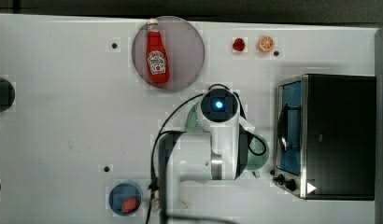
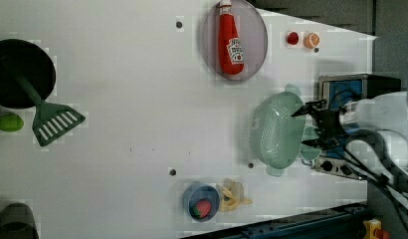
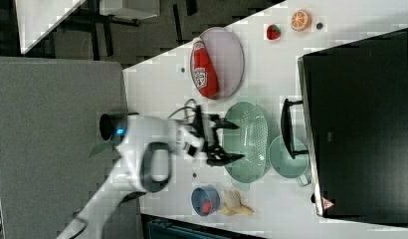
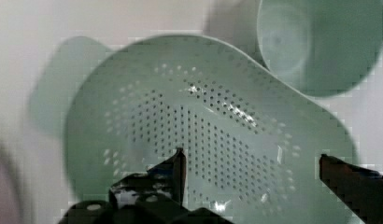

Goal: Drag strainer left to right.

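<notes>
Your gripper [image 4: 252, 163] hangs spread wide over the strainer [image 2: 276, 130], holding nothing. That strainer sits beside the mug [image 3: 287, 157], near the oven [image 1: 336, 135] at the top view's right. Expect light, stiff, slick plastic; hook a finger inside the rim.

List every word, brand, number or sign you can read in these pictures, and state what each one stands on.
Ketchup bottle label: white with print, too blurred to read; no brand can be made out.
Toaster oven: a red-edged triangular warning sign at one corner, its symbol too small to read; the same corner shows as a white triangle in the top view.
Strainer, mug, gripper: no text visible.
</notes>
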Available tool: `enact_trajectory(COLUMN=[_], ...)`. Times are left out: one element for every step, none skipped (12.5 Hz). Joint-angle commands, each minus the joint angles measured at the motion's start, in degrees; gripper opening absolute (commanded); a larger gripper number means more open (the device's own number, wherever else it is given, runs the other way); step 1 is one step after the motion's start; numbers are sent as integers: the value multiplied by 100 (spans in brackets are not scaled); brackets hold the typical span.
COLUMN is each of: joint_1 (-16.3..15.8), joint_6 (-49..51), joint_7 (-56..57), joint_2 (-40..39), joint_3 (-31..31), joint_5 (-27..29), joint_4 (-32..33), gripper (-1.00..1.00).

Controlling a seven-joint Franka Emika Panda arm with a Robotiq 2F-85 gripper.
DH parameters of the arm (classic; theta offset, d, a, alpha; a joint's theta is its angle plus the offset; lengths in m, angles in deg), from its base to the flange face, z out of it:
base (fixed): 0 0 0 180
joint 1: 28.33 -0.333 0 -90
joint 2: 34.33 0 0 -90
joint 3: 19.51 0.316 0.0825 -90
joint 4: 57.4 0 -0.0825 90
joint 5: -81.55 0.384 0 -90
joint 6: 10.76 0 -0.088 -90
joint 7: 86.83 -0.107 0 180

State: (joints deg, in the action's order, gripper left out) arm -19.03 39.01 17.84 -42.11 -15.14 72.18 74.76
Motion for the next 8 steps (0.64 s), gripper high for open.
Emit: enact_trajectory(joint_1=[-110, -109, -108, -107, -107, -108, -108, -108], joint_6=[1357, 1968, 2462, 2833, 3044, 3151, 3332, 3610], joint_7=[853, 1252, 1682, 2083, 2433, 2725, 2897, 2937], joint_2=[887, 1115, 1315, 1489, 1653, 1816, 1980, 2132], joint_3=[96, 75, 24, -40, -78, -85, -88, -87], joint_5=[87, 290, 590, 854, 979, 984, 973, 975], joint_4=[-828, -1091, -1349, -1572, -1764, -1929, -2046, -2117], gripper=[100, 100, 100, 100, 100, 100, 100, 100])
